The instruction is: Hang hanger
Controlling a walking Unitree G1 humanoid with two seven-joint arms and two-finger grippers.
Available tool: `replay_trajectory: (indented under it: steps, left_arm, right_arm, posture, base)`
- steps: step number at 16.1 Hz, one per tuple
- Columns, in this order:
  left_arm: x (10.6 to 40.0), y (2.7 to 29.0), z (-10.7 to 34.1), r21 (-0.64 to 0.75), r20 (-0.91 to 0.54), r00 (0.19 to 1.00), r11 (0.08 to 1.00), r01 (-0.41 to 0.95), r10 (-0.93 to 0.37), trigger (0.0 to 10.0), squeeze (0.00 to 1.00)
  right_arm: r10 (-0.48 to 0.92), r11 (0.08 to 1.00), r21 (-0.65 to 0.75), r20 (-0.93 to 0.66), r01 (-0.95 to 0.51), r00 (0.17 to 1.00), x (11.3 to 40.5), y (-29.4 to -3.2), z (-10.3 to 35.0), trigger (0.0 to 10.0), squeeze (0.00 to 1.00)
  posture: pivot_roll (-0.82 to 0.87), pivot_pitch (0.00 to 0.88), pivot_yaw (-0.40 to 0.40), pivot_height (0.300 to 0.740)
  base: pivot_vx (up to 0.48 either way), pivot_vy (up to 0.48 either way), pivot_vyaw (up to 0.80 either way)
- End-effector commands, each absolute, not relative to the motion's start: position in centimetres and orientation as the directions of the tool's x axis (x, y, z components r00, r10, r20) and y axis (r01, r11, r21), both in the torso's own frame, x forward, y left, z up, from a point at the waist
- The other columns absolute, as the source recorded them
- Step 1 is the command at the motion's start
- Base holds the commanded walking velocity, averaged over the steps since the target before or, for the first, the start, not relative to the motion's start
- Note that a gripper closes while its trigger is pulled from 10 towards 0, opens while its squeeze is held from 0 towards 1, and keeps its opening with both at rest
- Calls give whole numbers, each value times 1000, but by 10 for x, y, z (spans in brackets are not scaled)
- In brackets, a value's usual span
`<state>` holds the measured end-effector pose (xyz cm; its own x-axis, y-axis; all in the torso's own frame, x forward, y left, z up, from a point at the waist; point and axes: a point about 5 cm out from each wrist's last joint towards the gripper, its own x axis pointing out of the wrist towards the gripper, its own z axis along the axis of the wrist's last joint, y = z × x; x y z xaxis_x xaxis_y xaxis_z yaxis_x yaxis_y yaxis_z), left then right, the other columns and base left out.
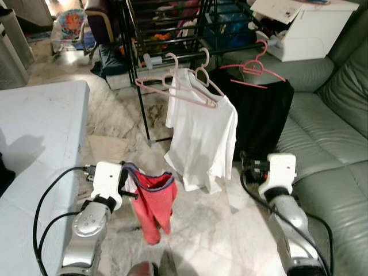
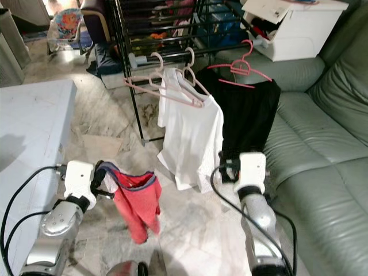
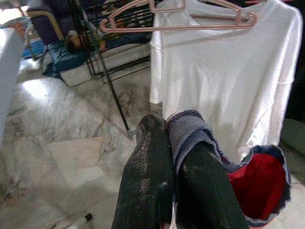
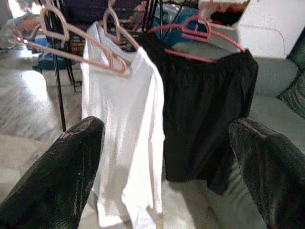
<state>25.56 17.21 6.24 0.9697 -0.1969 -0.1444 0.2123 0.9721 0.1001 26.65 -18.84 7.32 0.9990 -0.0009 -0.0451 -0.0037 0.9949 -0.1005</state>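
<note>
My left gripper [image 1: 127, 181] is shut on a red garment with a blue-grey band [image 1: 154, 201], which hangs down over the floor; the band is pinched between the fingers [image 3: 152, 157]. My right gripper [image 4: 167, 129] is open and holds nothing, low in front of the clothes. On the black drying rack [image 1: 133, 52] hang an empty pale pink hanger [image 1: 167, 86], a white T-shirt [image 1: 202, 135] on a pink hanger [image 1: 202, 75], and a black garment [image 1: 261, 118] under a brighter pink hanger [image 1: 256, 70].
A grey-green sofa [image 1: 330, 144] runs along the right, with a white box [image 1: 310, 31] at its far end. A pale table [image 1: 34, 132] stands on the left. Bags and a child's seat [image 1: 72, 26] lie behind the rack. Marble floor [image 1: 213, 230] lies between my arms.
</note>
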Motion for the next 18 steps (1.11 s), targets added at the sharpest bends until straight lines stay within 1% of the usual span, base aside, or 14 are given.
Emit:
replay_trajectory:
  steps: [1, 3, 4, 5, 6, 7, 8, 9, 14, 16, 18]
  left_arm:
    - [262, 169, 75, 110, -89, 972, 968, 227, -218, 10000, 0]
    - [272, 165, 83, 100, -61, 974, 969, 225, -220, 10000, 0]
    - [279, 163, 89, 97, -41, 975, 971, 221, -218, 10000, 0]
    - [280, 163, 90, 96, -37, 975, 971, 221, -218, 10000, 0]
    - [281, 162, 91, 92, -31, 975, 971, 222, -220, 10000, 0]
    - [281, 162, 92, 85, -30, 976, 972, 219, -217, 10000, 0]
    - [281, 161, 91, 82, -30, 975, 972, 220, -218, 10000, 0]
    - [281, 160, 91, 82, -31, 975, 972, 221, -219, 10000, 0]
    - [284, 158, 91, 63, -33, 975, 973, 222, -220, 10000, 0]
    - [284, 159, 90, 64, -43, 976, 974, 217, -215, 10000, 0]
    - [284, 159, 86, 61, -71, 978, 977, 202, -197, 10000, 0]
  right_arm:
    - [31, 992, -122, -3, -31, 1000, 268, -182, 81, 10000, 1000]
    - [55, 990, -133, 19, -52, 998, 272, -178, 88, 10000, 1000]
    - [89, 983, -164, 41, -81, 995, 278, -177, 95, 10000, 1000]
    - [95, 982, -167, 44, -87, 994, 279, -177, 96, 10000, 1000]
    - [113, 978, -182, 53, -101, 992, 282, -176, 100, 10000, 659]
    - [126, 974, -196, 60, -112, 990, 286, -176, 103, 10000, 369]
    - [128, 973, -200, 65, -113, 990, 289, -176, 105, 10000, 106]
    - [130, 973, -202, 67, -114, 989, 289, -176, 106, 10000, 0]
    - [153, 962, -242, 78, -131, 985, 293, -176, 110, 10000, 0]
    - [157, 958, -253, 76, -133, 985, 294, -178, 110, 10000, 0]
    - [156, 957, -259, 75, -132, 985, 296, -180, 112, 10000, 0]
  posture:
    - [-3, 0, 31, 740]
    - [-21, 0, 29, 740]
    - [-24, 0, 23, 740]
    - [-23, 0, 21, 740]
    - [-23, 0, 19, 740]
    - [-23, 0, 16, 740]
    - [-22, 0, 15, 740]
    - [-22, 0, 14, 740]
    - [-28, 0, 14, 740]
    - [-28, 0, 13, 740]
    - [-27, 0, 12, 740]
  base:
    - [281, 0, 794]
    - [347, 0, 794]
    - [446, 0, 0]
    - [446, 0, 0]
    - [461, 0, 0]
    - [461, 0, 0]
    - [461, 0, 0]
    - [461, 0, 0]
    - [447, 0, 0]
    - [399, 266, 0]
    - [0, 441, 0]
